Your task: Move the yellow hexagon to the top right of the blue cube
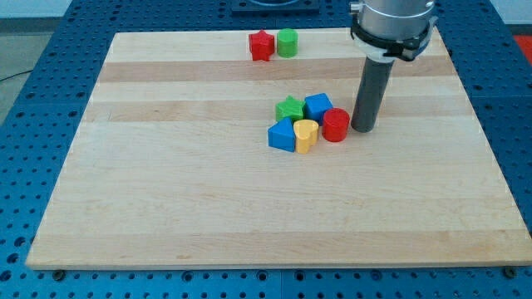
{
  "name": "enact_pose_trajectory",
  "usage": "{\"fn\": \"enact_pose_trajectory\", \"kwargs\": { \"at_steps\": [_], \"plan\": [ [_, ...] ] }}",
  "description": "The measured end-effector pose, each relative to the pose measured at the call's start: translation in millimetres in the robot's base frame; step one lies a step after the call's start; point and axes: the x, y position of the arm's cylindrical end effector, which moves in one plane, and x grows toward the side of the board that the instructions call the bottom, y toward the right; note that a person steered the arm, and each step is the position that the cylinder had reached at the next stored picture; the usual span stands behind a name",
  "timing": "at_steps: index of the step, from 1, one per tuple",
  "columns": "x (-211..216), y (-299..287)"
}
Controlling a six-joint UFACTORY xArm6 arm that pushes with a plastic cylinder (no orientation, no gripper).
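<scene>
A tight cluster sits near the board's middle. The blue cube (317, 106) is at its top right. The only yellow block (306, 134) lies just below the cube; its outline looks rounded, more like a heart than a hexagon. A green star (289, 108) is to the left of the cube. A red cylinder (336, 125) is at the cube's lower right. A second blue block (283, 134), wedge-like, is to the left of the yellow one. My tip (363, 129) rests on the board just right of the red cylinder, very close to it or touching.
A red star (261, 45) and a green cylinder (287, 42) stand side by side near the board's top edge (199, 34). The arm's grey housing (391, 25) hangs over the top right of the board.
</scene>
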Motion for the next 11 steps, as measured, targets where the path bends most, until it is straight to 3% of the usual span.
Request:
{"fn": "enact_pose_trajectory", "kwargs": {
  "at_steps": [3, 4, 5, 6, 7, 11],
  "plan": [
    [-2.1, -13.8],
    [-3.5, 55.5],
    [-30.6, 124.6],
    [-65.6, 114.2],
    [-72.6, 81.5],
    [-43.6, 73.7]
  ]
}}
